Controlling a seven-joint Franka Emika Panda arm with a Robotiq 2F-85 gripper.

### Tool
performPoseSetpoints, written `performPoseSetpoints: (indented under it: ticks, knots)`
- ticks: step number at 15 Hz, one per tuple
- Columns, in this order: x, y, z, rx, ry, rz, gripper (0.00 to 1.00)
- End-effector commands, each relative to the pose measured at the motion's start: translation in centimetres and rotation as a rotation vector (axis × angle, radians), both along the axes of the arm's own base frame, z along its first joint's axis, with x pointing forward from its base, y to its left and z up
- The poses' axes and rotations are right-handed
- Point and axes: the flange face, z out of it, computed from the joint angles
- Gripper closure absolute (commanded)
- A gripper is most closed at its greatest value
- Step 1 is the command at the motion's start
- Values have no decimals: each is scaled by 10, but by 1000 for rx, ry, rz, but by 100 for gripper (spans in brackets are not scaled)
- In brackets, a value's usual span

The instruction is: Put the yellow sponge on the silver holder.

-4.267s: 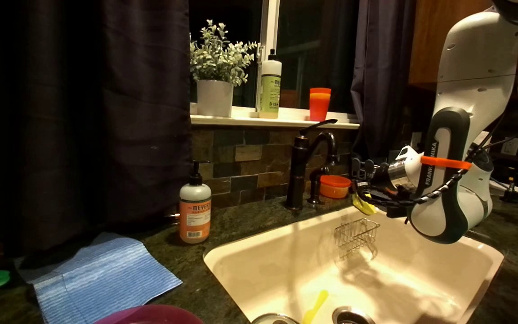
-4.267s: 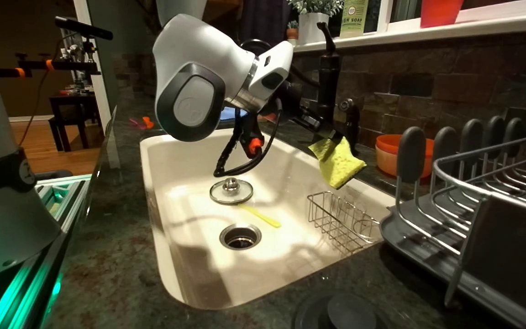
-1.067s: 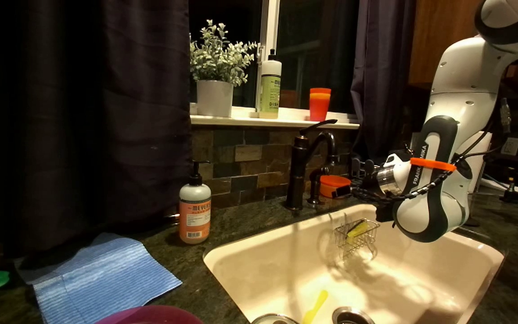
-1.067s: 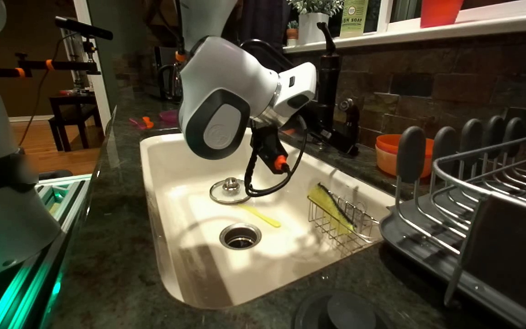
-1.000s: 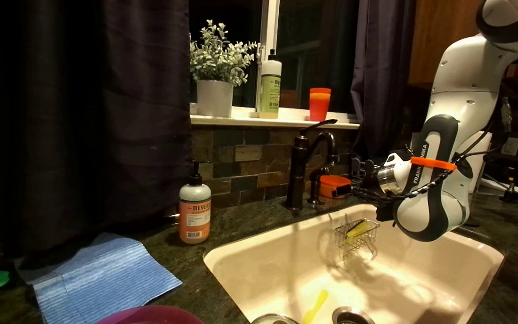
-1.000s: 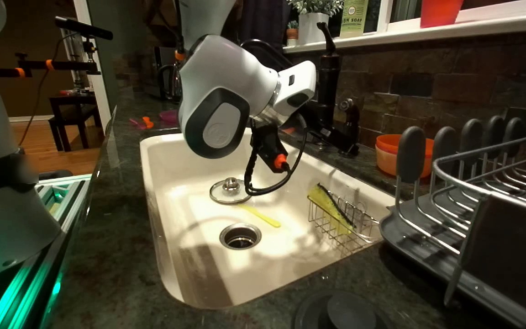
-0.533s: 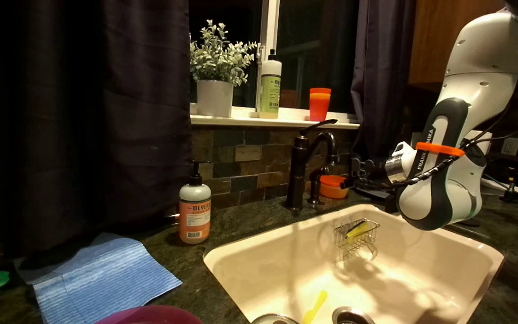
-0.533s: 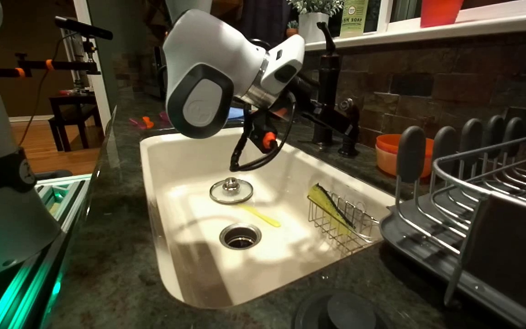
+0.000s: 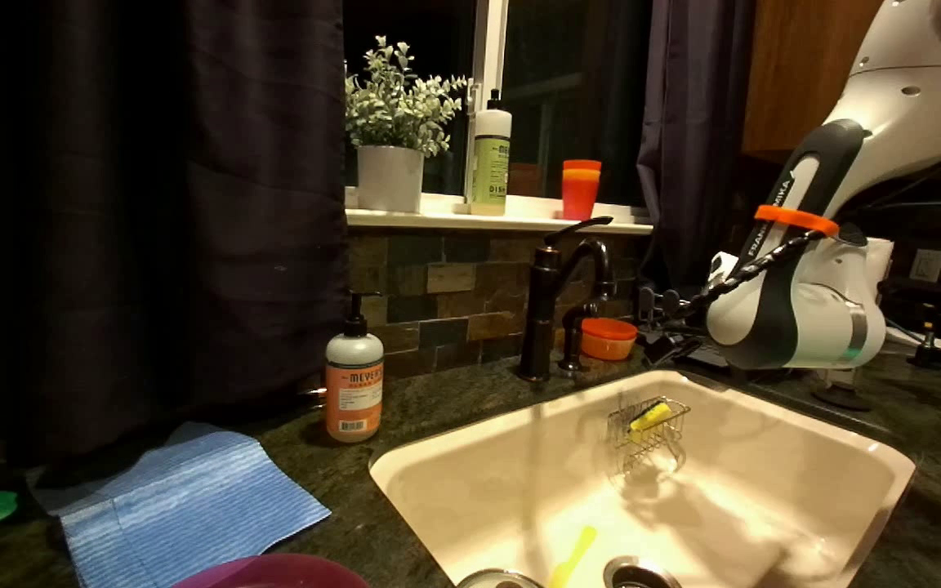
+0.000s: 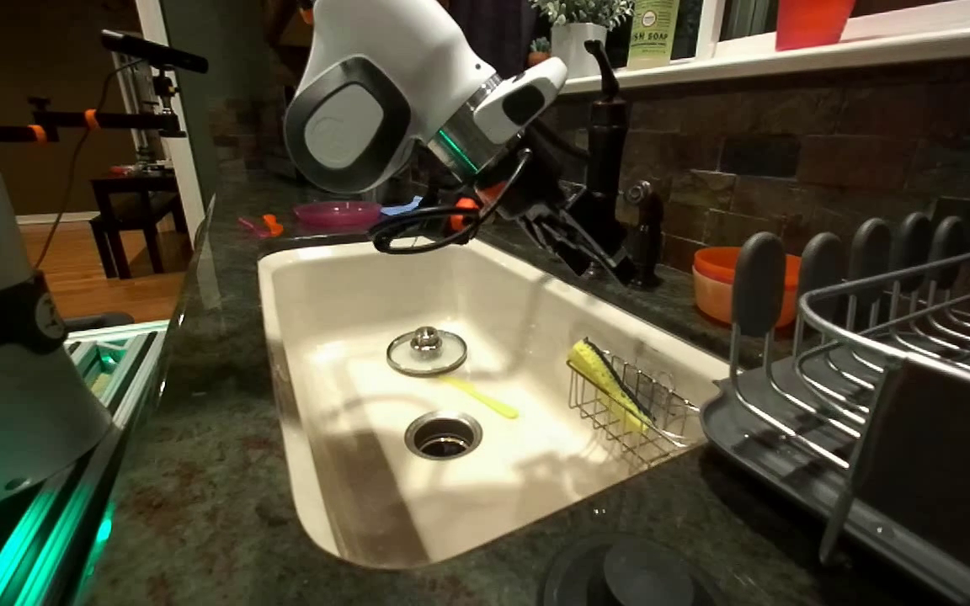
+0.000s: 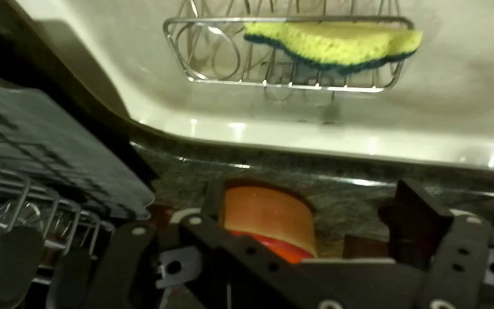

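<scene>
Sink (image 10: 519,497): sponge (image 11: 337,45) apart from pincer (image 11: 311,201)

A dark, mottled stone countertop (image 10: 207,471) carries a tall black faucet (image 9: 542,318), an orange bowl (image 9: 609,347) near it, a grey dish rack (image 10: 775,421), an upright soap bottle (image 9: 354,400) with a pump top and, near the bottle, a spread-out blue cloth (image 9: 193,498).

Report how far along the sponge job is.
Done, by the look of it: the yellow sponge sits inside the silver holder, one end jutting past its rim.
In hand: nothing; the wrist view shows the jaws open, apart from the sponge.
Left: probably nothing for the placement itself, perhaps only drawing back, since the sponge looks supported without being gripped.
</scene>
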Motion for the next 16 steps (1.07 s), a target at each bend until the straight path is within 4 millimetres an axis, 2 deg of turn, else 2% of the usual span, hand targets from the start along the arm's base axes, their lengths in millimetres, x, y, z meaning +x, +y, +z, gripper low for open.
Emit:
performPoseSetpoints:
  ticks: [1, 3, 5, 7, 11, 16]
  knots:
    - [-15, -5, 5, 31, 191, 41, 0]
    - [-24, -17, -3, 38, 279, 48, 0]
    - [-32, -33, -22, 15, 350, 23, 0]
    - [-43, -39, -31, -26, 382, 3, 0]
    - [-53, -30, -32, -62, 404, 15, 0]
    - [-59, -14, -23, -93, 388, 24, 0]
